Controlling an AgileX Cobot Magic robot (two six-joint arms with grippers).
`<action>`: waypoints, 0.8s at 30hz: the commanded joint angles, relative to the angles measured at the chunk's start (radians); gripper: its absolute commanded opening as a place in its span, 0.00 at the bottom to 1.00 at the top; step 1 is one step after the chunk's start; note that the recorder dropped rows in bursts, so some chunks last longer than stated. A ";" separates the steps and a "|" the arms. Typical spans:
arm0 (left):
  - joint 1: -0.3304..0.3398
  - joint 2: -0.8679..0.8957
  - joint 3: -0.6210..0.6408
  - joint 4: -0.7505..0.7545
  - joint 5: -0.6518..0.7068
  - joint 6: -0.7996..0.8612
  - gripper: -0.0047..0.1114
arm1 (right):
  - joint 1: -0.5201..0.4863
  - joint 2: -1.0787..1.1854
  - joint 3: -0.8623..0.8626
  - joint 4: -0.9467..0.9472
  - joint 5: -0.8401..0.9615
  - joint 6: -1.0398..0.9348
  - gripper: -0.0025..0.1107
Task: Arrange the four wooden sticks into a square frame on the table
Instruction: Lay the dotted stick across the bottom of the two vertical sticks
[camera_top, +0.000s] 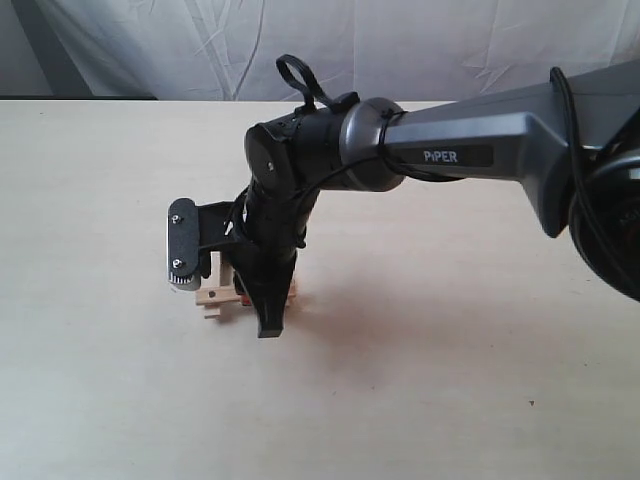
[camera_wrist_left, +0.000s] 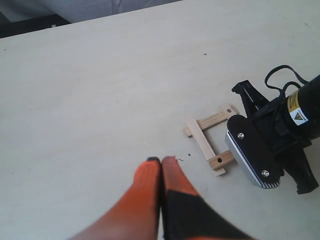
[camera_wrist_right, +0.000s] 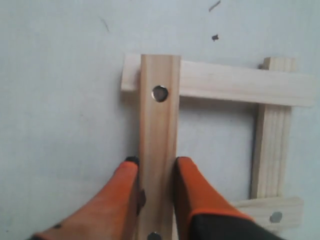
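Note:
The four wooden sticks lie as a small square frame (camera_wrist_right: 220, 145) on the table (camera_top: 450, 380). In the right wrist view my right gripper (camera_wrist_right: 157, 161) is shut on one side stick (camera_wrist_right: 160, 120), an orange finger pressed to each long edge. That stick's far end, with a dark dot, overlaps the cross stick (camera_wrist_right: 235, 82). The exterior view shows the right gripper (camera_top: 262, 305) pointing down over the frame (camera_top: 215, 298), hiding most of it. In the left wrist view my left gripper (camera_wrist_left: 161, 161) is shut on nothing, above bare table just short of the frame (camera_wrist_left: 206, 142).
The right arm (camera_top: 450, 150) reaches in from the right across the middle of the table. Its wrist camera housing (camera_wrist_left: 252, 155) hangs beside the frame and covers one side of it. A white cloth backdrop (camera_top: 300, 45) hangs behind the far edge.

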 joint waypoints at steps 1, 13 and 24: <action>0.002 -0.008 0.001 -0.009 -0.013 0.001 0.04 | 0.000 -0.002 -0.005 -0.005 -0.007 0.001 0.02; 0.002 -0.008 0.001 -0.007 -0.013 0.001 0.04 | 0.000 -0.002 -0.005 -0.001 -0.014 0.018 0.02; 0.002 -0.008 0.001 -0.007 -0.013 0.001 0.04 | 0.000 -0.014 -0.005 -0.003 -0.014 0.085 0.43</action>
